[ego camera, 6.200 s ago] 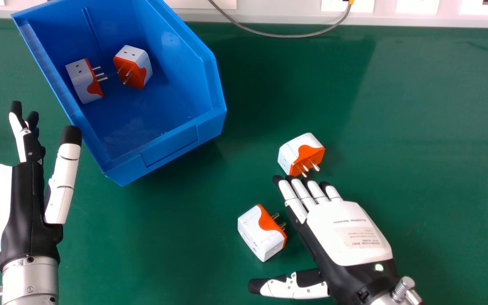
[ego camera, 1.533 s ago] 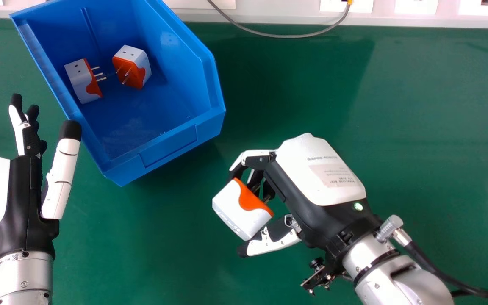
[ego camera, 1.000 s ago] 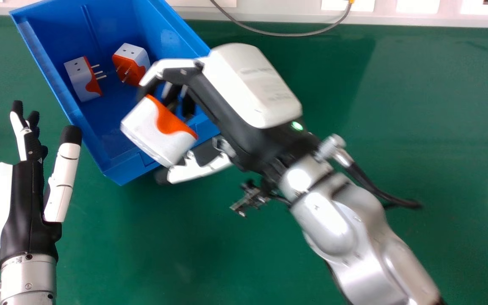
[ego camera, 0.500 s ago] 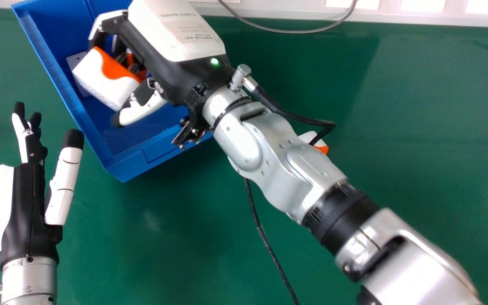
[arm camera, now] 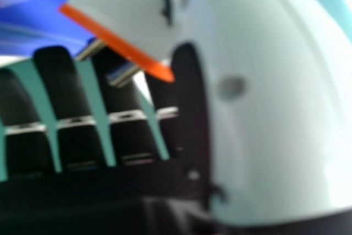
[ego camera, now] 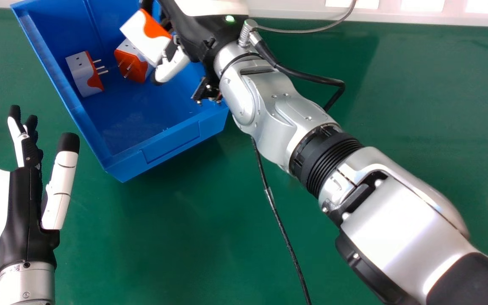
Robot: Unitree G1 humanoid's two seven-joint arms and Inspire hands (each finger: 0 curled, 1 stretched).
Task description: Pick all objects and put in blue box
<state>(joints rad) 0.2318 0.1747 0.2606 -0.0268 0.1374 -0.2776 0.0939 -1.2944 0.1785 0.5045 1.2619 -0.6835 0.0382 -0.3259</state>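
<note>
Farther back and to the right, the held plug (ego camera: 140, 34) has moved with my right hand (ego camera: 203, 31) since half a second ago. At the left, my left hand (ego camera: 26, 212) is open, fingers straight, near the blue box (ego camera: 174, 140). Inside it, the first plug (ego camera: 79, 73) lies close to the left wall, prongs pointing right, then the second plug (ego camera: 141, 72). Over that one, partly covering it from my head, my right fingers and thumb pinch the held plug.

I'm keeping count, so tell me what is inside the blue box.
One plug adapter and, partly covered, another lie inside the blue box. The right hand, holding a third adapter, hides the far right part; contents there unseen.
</note>
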